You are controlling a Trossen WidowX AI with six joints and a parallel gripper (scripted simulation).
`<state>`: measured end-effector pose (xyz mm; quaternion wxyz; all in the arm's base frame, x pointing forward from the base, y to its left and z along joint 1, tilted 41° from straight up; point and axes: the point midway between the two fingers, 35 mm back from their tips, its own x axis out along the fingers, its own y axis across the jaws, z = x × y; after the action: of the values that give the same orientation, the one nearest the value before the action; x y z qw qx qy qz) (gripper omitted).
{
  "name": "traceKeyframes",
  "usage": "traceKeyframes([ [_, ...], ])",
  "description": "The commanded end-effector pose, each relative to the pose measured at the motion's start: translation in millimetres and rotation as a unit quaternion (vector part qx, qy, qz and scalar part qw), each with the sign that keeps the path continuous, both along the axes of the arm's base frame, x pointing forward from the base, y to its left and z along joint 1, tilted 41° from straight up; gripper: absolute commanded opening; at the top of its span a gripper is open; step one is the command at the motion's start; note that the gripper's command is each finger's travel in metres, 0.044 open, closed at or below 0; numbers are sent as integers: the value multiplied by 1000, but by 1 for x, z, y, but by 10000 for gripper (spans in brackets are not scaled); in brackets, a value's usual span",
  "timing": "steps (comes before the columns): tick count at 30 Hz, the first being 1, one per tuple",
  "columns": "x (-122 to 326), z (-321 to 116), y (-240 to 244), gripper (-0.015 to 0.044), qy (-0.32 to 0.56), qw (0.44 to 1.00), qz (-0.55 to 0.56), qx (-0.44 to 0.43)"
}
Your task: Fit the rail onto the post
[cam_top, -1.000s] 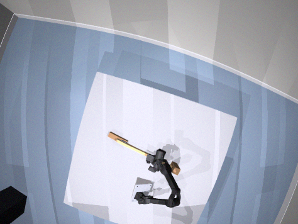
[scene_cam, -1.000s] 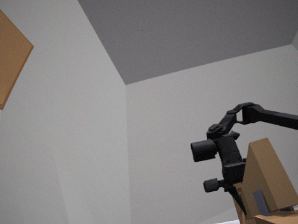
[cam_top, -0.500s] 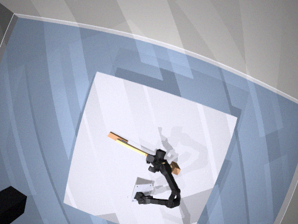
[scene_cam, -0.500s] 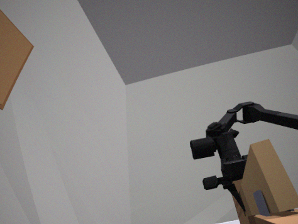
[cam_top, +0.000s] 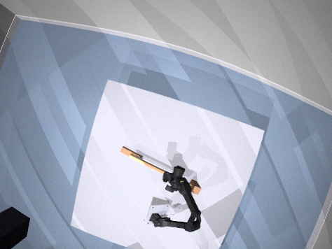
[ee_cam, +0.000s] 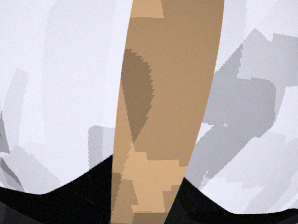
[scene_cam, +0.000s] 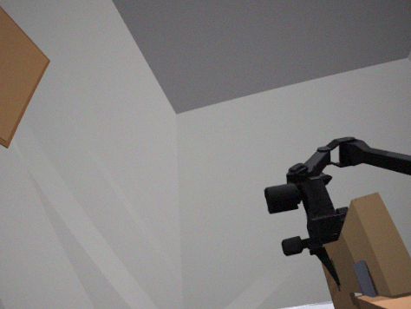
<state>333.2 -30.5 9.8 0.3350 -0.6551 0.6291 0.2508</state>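
Observation:
The rail (cam_top: 151,167) (scene_cam: 380,247) (ee_cam: 175,75) runs from the footboard block (cam_top: 125,150) (scene_cam: 390,303) toward the post (cam_top: 196,187). Its far end stands at the blue-grey bracket (scene_cam: 365,279) and leans in the exterior view; how deep it sits is unclear. My gripper (cam_top: 174,179) (ee_cam: 139,159) is shut on the rail, with a black finger on each side in the wrist view. In the exterior view one finger shows beside the rail. The rail's near end, its holes and the pegs are hidden or too small to make out, so contact with the post cannot be told.
The white table top (cam_top: 140,115) lies under everything. The arm's base (cam_top: 155,219) is below the rail in the top view, and the arm bends around past the post. A brown panel (scene_cam: 19,78) is at the left edge of the exterior view.

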Motion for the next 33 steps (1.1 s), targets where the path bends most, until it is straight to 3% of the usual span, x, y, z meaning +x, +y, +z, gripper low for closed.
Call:
traceKeyframes([
  [1, 4, 6, 9, 0, -8, 1000, 7, 8],
  [33, 3, 6, 9, 0, -8, 1000, 7, 8],
])
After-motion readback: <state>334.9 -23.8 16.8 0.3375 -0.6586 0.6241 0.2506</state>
